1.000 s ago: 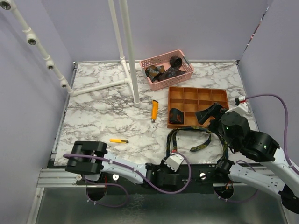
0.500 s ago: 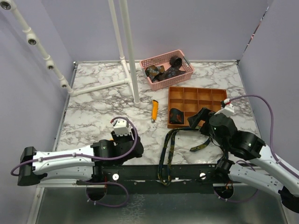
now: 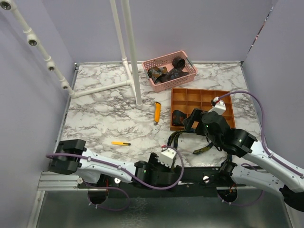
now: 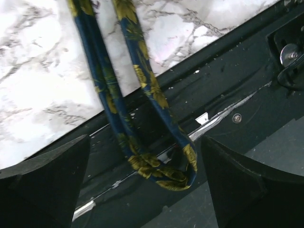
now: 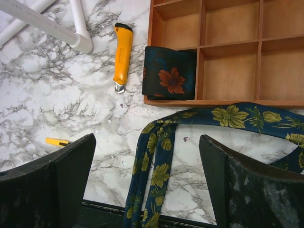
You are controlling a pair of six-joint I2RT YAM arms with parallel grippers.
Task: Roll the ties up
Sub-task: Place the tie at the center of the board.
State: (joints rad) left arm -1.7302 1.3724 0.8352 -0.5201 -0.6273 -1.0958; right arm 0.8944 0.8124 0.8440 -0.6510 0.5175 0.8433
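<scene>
A long navy tie with yellow-green flowers (image 3: 173,141) lies doubled on the marble, and its folded end (image 4: 166,175) hangs over the near edge onto the black rail. My left gripper (image 4: 146,185) is open around that fold, with both fingers clear of the cloth; in the top view it (image 3: 164,175) sits at the near edge. My right gripper (image 5: 147,180) is open above the tie's two strands (image 5: 159,173), just in front of the tray (image 3: 189,124). A rolled tie with an orange flower (image 5: 168,78) fills the tray's near-left compartment. More ties (image 3: 166,73) lie in the pink basket.
The brown compartment tray (image 5: 204,28) stands right of centre, with the pink basket (image 3: 161,57) behind it. An orange utility knife (image 5: 122,57) lies left of the tray and a small yellow cutter (image 3: 120,143) further left. A white pipe stand (image 3: 135,71) rises at the back.
The left arm swung out left, then back to the near edge, and its jaws opened wide. The tie's fold now hangs over the edge. The right gripper moved left over the tie.
</scene>
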